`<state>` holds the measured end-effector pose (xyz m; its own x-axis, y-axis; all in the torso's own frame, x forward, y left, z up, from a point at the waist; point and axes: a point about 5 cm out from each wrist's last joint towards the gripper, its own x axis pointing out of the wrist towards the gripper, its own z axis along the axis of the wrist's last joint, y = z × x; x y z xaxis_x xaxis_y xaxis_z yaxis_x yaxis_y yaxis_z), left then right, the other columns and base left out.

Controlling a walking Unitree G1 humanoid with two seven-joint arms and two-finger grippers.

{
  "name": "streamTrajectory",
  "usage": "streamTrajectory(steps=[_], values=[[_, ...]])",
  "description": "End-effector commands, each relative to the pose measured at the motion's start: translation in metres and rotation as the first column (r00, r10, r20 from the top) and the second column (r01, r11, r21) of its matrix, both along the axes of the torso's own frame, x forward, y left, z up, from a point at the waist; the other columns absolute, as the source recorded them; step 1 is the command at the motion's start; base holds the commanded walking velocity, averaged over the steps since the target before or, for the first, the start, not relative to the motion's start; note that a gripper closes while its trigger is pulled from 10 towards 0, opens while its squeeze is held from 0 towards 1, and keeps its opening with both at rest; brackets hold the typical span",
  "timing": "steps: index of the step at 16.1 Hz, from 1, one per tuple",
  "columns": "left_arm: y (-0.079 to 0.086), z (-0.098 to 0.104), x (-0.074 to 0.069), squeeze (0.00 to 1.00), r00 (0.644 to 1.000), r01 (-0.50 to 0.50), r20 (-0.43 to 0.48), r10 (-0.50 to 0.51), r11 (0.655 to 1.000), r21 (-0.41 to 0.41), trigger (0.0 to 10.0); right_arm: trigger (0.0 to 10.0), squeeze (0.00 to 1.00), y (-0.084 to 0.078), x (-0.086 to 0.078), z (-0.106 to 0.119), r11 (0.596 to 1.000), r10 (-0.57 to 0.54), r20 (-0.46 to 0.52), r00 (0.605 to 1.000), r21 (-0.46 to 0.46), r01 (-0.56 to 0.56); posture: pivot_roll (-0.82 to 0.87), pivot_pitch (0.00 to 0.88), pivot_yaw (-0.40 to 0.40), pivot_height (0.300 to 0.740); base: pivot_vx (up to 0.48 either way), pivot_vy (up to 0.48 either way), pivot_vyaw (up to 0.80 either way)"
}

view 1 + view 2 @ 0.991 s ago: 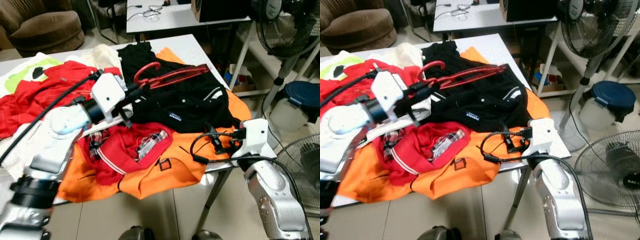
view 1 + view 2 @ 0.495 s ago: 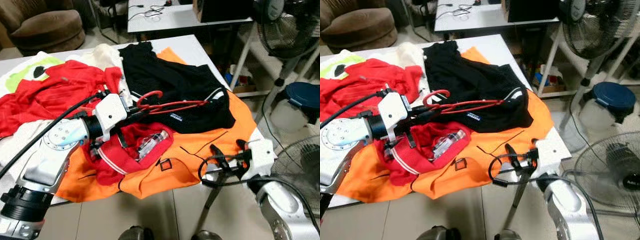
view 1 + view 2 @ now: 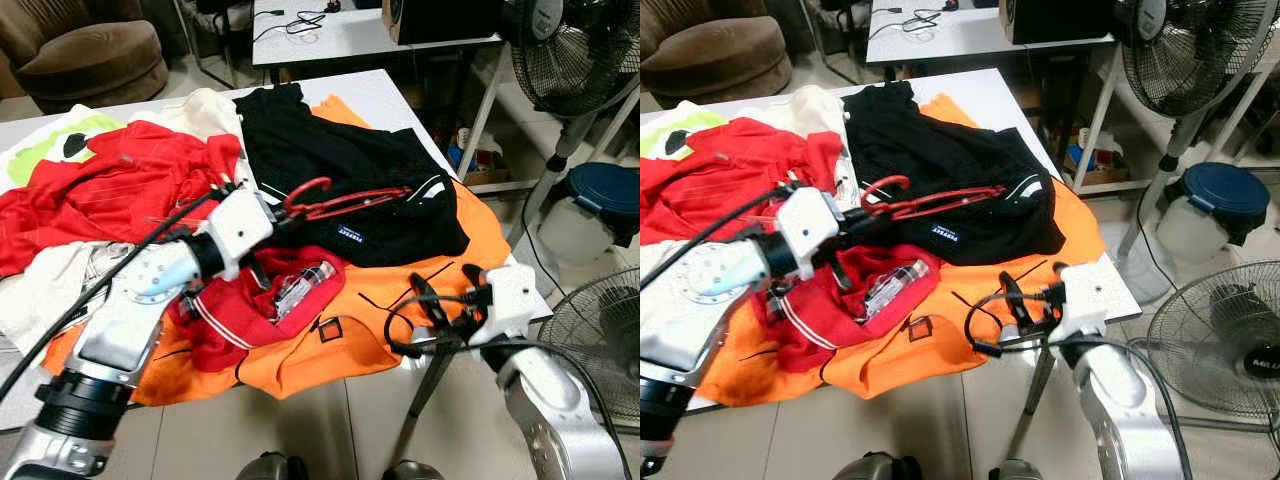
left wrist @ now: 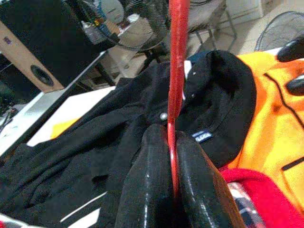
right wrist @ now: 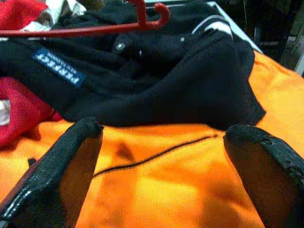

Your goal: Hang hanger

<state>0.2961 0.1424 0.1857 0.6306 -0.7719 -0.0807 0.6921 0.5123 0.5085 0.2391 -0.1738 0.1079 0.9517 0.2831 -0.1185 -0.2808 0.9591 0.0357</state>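
Watch the hanger (image 3: pixel 345 198): your left gripper (image 4: pixel 170 156) is clamped on one thin bar, so it may twist, or snag the black shirt (image 3: pixel 385 215) beneath, mid-table. Your left arm reaches across the clothes; your right gripper (image 5: pixel 164 142) hovers wide open, empty, over the table's right edge (image 3: pixel 1118 290).

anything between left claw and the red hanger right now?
Nothing visible. The left claw is already shut on the red hanger, held just above the black garment. The right claw hangs open over the orange garment.
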Motion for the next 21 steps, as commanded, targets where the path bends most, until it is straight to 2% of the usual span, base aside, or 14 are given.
streamTrajectory(steps=[1,3,6,9,13,15,19,21], values=[[-0.001,0.005,-0.003,0.00,1.000,0.025,0.002,-0.025,1.000,-0.005,10.0,10.0,0.00,0.001,0.000,-0.003,1.000,0.006,-0.011,1.000,-0.001,-0.006,-0.15,0.078,0.092,0.740,0.000,0.000,0.00],[0.000,0.006,-0.005,0.00,0.999,0.038,-0.013,-0.038,0.999,-0.010,10.0,10.0,0.00,0.000,0.001,-0.003,1.000,0.004,-0.014,1.000,0.000,-0.004,-0.15,0.079,0.090,0.740,0.000,0.000,0.00],[0.005,0.001,-0.016,0.00,0.990,0.115,-0.087,-0.111,0.992,0.049,10.0,10.0,0.00,-0.005,0.004,-0.006,0.999,-0.021,-0.035,0.999,0.026,0.022,-0.15,0.082,0.092,0.740,0.000,0.000,0.00],[0.004,-0.007,-0.015,0.00,0.990,0.106,-0.106,-0.097,0.991,0.084,10.0,10.0,0.00,-0.005,0.004,-0.008,0.999,-0.023,-0.047,0.999,0.035,0.025,-0.15,0.083,0.094,0.740,0.000,0.000,0.00],[-0.003,-0.012,-0.002,0.00,0.998,-0.011,-0.055,0.014,0.998,0.062,10.0,10.0,0.00,-0.003,0.006,-0.008,0.999,-0.020,-0.045,0.999,0.038,0.021,-0.15,0.082,0.098,0.740,0.000,0.000,0.00],[-0.011,-0.006,0.005,0.00,0.997,-0.077,-0.005,0.077,0.997,0.007,10.0,10.0,0.00,-0.002,0.006,-0.009,0.999,-0.018,-0.045,0.999,0.035,0.020,-0.15,0.083,0.099,0.740,0.000,0.000,0.00],[-0.025,-0.001,0.005,0.00,0.997,-0.073,0.038,0.074,0.997,-0.021,10.0,10.0,0.00,-0.002,0.006,-0.010,0.999,-0.014,-0.049,0.999,0.034,0.016,-0.15,0.083,0.101,0.740,0.000,0.000,0.00],[-0.041,-0.007,-0.001,0.00,0.998,-0.029,0.050,0.029,1.000,-0.003,10.0,10.0,0.00,-0.002,0.005,-0.011,0.999,-0.012,-0.052,0.999,0.032,0.014,-0.15,0.083,0.102,0.740,0.000,0.000,0.00]])
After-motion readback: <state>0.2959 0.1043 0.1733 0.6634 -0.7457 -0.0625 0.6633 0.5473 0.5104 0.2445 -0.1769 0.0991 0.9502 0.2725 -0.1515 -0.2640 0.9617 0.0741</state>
